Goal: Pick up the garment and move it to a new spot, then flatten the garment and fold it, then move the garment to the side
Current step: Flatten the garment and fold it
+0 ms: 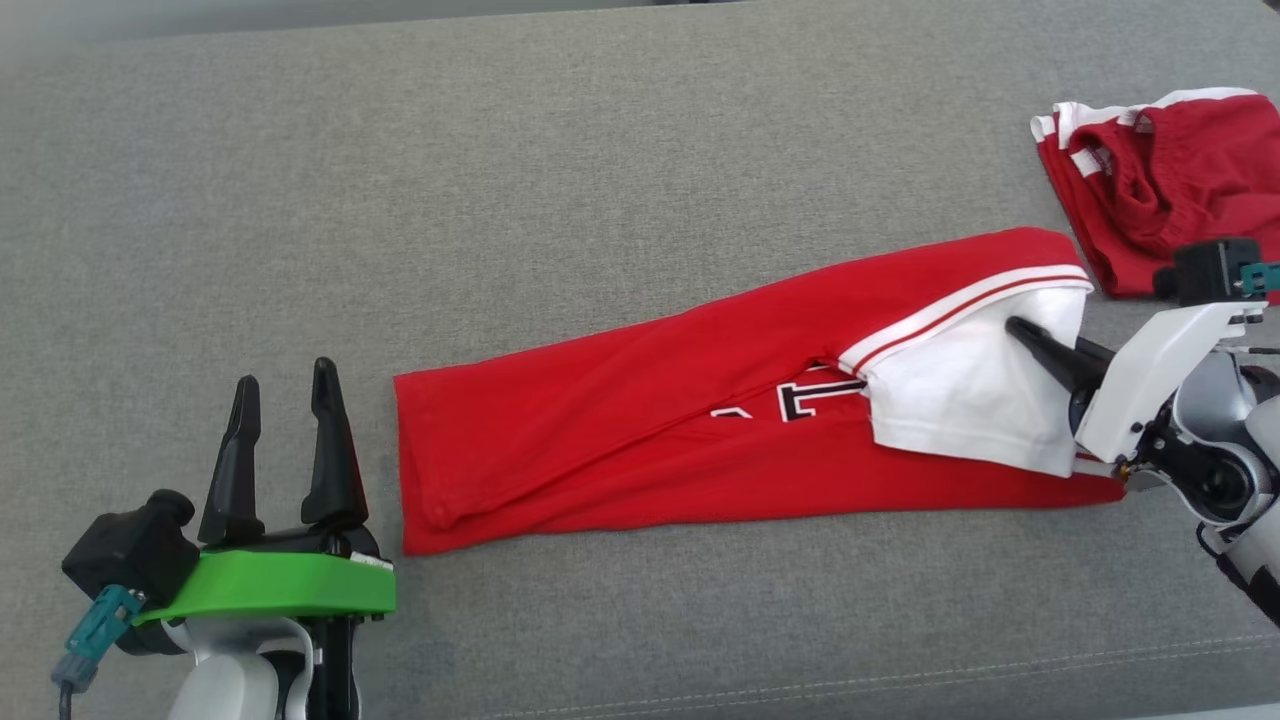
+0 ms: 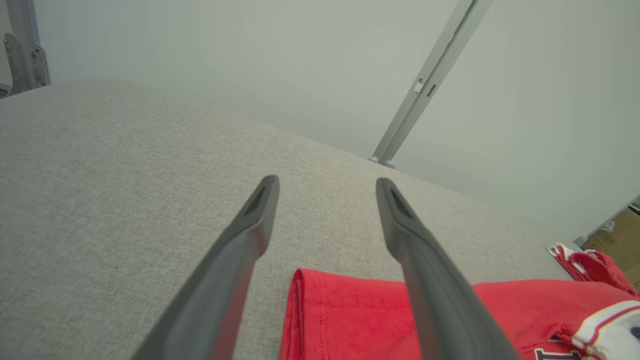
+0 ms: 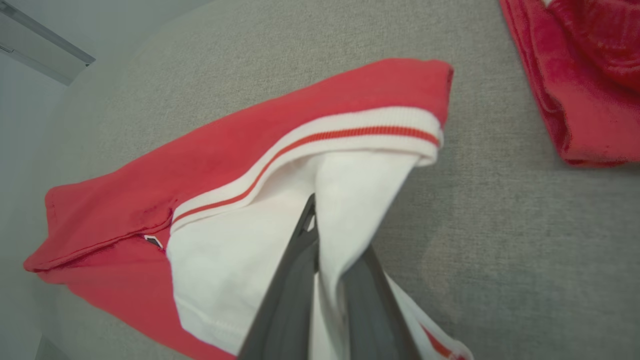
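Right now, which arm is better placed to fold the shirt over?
Likely right: the right gripper is shut on the white sleeve, while the left gripper stands open beside the other end of the shirt.

A red jersey shirt [image 1: 620, 430] with a white, stripe-cuffed sleeve was seen folded lengthwise and flat, just beside a crumpled red garment [image 1: 1170, 170].

Lab-like test space: grey fabric worktop [image 1: 600, 200], metal strut [image 2: 430, 80], cardboard box [image 2: 617, 240].

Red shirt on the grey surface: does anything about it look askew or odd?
The folded red shirt lies slanted across the grey surface, and its white sleeve bunches up where the right gripper pinches it. Nothing looks torn.
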### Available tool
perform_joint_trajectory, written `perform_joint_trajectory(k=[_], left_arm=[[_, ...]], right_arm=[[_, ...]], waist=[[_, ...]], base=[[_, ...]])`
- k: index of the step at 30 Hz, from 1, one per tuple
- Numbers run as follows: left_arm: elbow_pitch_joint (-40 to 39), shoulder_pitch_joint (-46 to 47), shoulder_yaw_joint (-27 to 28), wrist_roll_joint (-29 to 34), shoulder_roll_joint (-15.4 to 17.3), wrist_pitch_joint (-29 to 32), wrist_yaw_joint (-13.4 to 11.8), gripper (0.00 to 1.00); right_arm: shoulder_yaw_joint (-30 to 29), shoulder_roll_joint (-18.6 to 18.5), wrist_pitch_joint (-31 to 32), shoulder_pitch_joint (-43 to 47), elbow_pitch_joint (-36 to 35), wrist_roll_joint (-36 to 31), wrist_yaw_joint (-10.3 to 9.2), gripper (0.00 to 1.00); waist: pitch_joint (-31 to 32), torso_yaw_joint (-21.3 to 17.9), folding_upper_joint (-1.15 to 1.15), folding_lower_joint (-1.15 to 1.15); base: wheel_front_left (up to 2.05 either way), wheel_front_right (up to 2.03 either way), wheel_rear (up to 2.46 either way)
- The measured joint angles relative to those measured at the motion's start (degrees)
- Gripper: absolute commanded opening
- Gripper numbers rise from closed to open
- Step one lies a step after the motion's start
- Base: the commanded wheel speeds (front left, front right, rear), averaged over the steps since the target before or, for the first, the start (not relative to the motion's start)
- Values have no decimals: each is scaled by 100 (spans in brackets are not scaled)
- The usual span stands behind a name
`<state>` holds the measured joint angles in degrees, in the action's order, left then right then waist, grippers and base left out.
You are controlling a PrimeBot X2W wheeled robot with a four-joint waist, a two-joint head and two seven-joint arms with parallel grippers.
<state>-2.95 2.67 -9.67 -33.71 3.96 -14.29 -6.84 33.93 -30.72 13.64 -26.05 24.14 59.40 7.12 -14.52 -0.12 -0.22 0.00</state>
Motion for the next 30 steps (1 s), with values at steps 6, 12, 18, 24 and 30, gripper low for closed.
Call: perform_joint_trajectory(k=[6, 12, 18, 24, 30], left_arm=[[-114, -3, 14, 59, 2, -14, 0, 100], [-124, -12, 4, 74, 0, -14, 0, 100], [-98, -28, -85, 89, -1, -13, -1, 100], [-13, -31, -197, 89, -20, -8, -1, 100], [21, -32, -319, 87, -85, -3, -1, 100]], right_arm=[[-58, -392, -36, -130, 27, -1, 0, 0], [-21, -531, -98, -271, -29, -1, -1, 0], [454, -514, -78, -295, -514, -48, 0, 0], [945, -508, -41, -347, -1098, -144, 0, 0], [1407, -396, 40, -461, -1571, -192, -1, 0]], waist=[[45, -282, 0, 0], [104, -545, 0, 0], [218, -699, 0, 0], [359, -708, 0, 0], [441, -561, 0, 0]], base=[[0, 0, 0], [0, 0, 0], [0, 0, 0], [0, 0, 0], [0, 0, 0]])
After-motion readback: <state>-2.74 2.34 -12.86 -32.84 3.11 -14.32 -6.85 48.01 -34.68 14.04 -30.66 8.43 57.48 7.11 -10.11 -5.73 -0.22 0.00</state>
